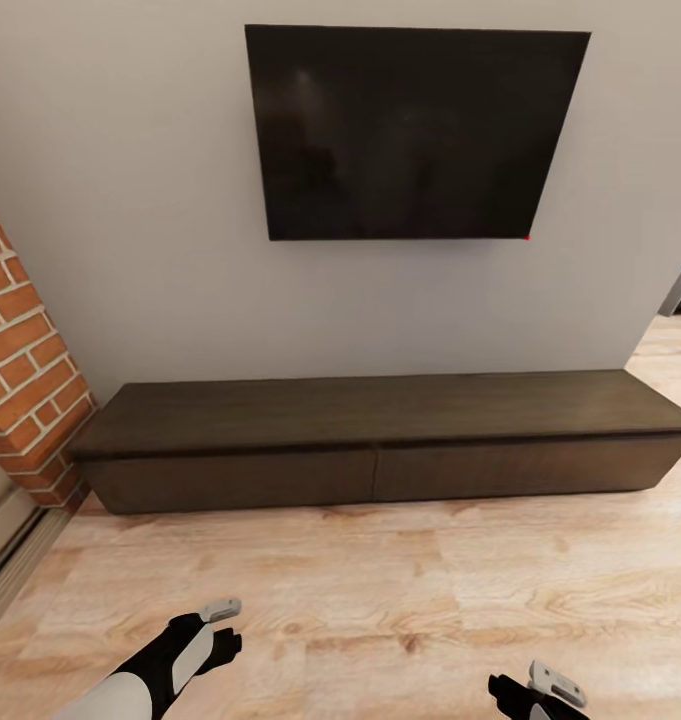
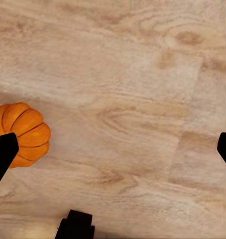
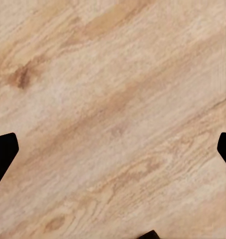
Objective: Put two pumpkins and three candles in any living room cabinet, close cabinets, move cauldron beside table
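Note:
The long, low dark brown cabinet point(image 1: 380, 440) stands against the wall under the TV, and both of its flat drawer fronts sit flush and closed. One small ribbed orange pumpkin point(image 2: 26, 129) lies on the wood floor in the left wrist view, beside one black fingertip point(image 2: 3, 154) and partly covered by it. My left gripper point(image 2: 113, 152) is open over bare floor, its fingers far apart. My right gripper point(image 3: 113, 149) is also open above bare floor, holding nothing. In the head view both arms hang low, left gripper point(image 1: 223, 625) and right gripper point(image 1: 545, 692). Candles and cauldron are out of view.
A black TV point(image 1: 410, 130) hangs on the grey wall above the cabinet. A red brick column point(image 1: 20, 360) with a stone step juts out at the left. Light wood floor point(image 1: 380, 590) stretches between me and the cabinet. A passage opens at the right end.

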You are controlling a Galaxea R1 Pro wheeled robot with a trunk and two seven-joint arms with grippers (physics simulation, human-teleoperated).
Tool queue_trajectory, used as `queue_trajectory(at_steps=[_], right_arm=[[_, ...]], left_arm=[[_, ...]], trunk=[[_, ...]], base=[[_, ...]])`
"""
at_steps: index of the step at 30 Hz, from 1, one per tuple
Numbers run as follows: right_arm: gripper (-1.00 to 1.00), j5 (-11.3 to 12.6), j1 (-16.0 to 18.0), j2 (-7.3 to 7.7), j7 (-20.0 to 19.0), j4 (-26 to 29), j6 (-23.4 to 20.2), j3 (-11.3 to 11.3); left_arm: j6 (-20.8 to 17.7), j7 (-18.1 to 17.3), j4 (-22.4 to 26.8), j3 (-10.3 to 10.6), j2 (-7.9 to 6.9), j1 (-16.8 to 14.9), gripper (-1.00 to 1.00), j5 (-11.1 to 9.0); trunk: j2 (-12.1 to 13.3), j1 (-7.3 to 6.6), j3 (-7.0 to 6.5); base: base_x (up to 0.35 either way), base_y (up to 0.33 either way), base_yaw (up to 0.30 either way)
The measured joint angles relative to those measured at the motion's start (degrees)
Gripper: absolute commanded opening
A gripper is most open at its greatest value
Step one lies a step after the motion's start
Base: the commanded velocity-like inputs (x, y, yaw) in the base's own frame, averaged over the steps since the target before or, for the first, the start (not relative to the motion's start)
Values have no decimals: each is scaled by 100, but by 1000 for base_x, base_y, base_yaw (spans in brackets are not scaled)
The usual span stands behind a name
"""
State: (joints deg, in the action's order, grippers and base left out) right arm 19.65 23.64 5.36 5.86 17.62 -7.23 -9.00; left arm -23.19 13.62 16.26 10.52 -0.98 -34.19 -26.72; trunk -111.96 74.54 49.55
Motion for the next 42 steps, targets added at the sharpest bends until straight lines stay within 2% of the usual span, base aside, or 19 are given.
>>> queue_trajectory(at_steps=[27, 42], right_arm=[[100, -7, 0, -39, 0, 39, 12, -3], [100, -9, 0, -61, 3, 47, 19, -1]], left_arm=[[-1, 0, 0, -6, -5, 0, 100, 0], [-1, 0, 0, -6, -3, 0, 100, 0]], trunk=[[0, 0, 0], [0, 0, 0]], base=[[184, -79, 0], [112, 11, 0]])
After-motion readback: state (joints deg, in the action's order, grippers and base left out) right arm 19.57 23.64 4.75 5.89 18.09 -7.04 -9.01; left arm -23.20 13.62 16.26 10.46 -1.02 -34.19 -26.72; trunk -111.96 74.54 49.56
